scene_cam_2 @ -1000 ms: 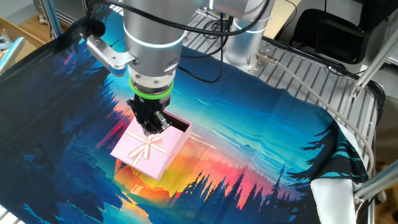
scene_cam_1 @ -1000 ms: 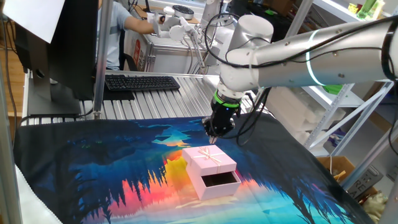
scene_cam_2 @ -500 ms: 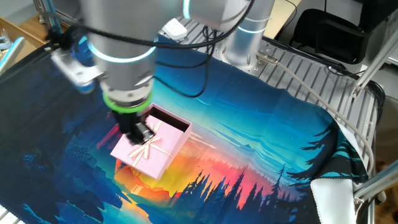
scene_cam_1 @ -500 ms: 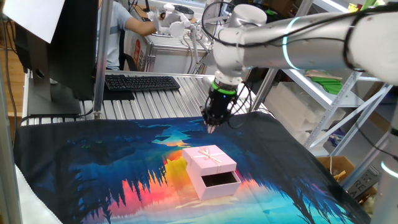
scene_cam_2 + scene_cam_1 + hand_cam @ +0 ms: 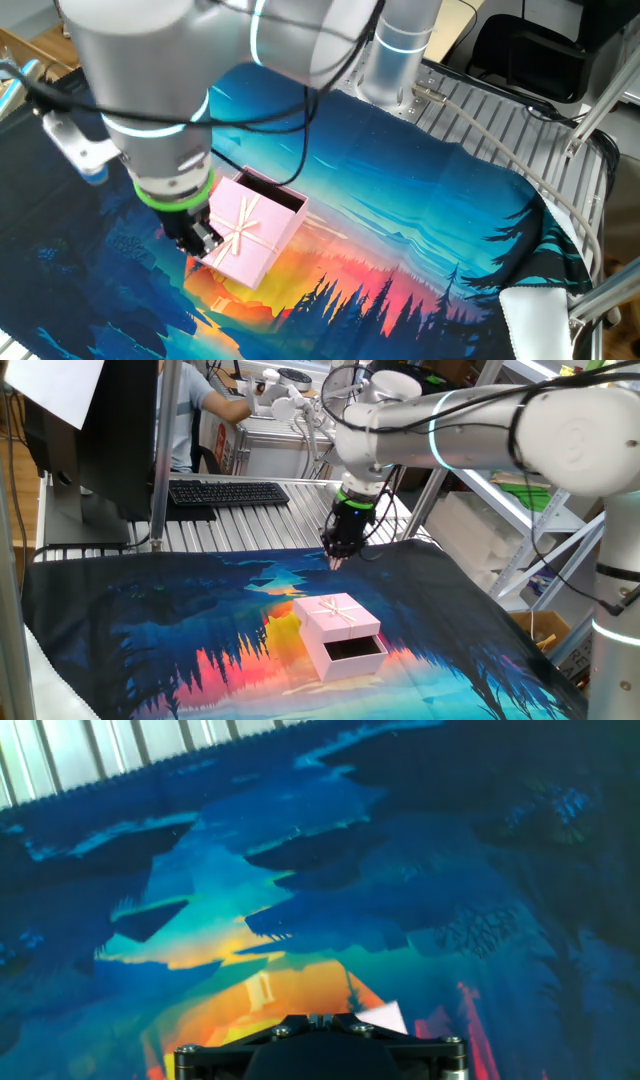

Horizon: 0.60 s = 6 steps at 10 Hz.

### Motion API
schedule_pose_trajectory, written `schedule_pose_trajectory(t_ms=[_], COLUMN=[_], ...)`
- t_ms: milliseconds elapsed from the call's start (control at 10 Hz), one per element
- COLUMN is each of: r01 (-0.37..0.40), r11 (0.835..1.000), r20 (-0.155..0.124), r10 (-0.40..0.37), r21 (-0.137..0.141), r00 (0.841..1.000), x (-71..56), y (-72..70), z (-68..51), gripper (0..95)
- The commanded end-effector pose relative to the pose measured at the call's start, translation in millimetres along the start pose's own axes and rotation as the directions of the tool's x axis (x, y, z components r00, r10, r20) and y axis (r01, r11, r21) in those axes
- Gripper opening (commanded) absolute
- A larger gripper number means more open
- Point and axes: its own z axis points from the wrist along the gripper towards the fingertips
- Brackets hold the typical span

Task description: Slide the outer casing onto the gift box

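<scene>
Nearest the front edge of the desk, on the printed cloth (image 5: 150,630): the outer casing (image 5: 338,618) sits partway over the gift box (image 5: 352,651). The tray's dark open end pokes out on the front-right side, so the sleeve is on but not fully home. Other fixed view agrees: dark strip of box (image 5: 275,194) visible past the casing (image 5: 245,228).

Change over the last second: the gripper (image 5: 336,559) has backed toward the rear edge of the desk. Casing and box haven't moved. I'd read this as a retreat, either repositioning for a push on the sleeve's end or finishing. The remaining overhang suggests one more push is needed.

Pose: arm reaches in from the right front, wrist pointing down, fingertips hanging in air above the cloth behind the casing, touching nothing. Fingers look close together with nothing between them, but can't tell for sure. The hand view shows the gripper body, cloth, a pale corner of the casing and some metal slats.

Farther back: keyboard (image 5: 228,492) on the slatted surface beyond the rear edge.
</scene>
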Motion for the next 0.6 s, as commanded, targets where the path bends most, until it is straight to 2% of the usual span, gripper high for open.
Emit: schedule_pose_trajectory(t_ms=[100,400,600], r01=[-0.005,-0.018,-0.023], r11=[1.000,1.000,1.000], r20=[0.010,0.010,0.006], r10=[0.006,0.018,0.023], r21=[-0.005,-0.005,-0.005], r00=[1.000,1.000,1.000], x=[-3.1,-11.3,-18.6], y=[7.7,17.6,21.1], z=[10.9,26.7,32.2], gripper=[0.0,0.0,0.0])
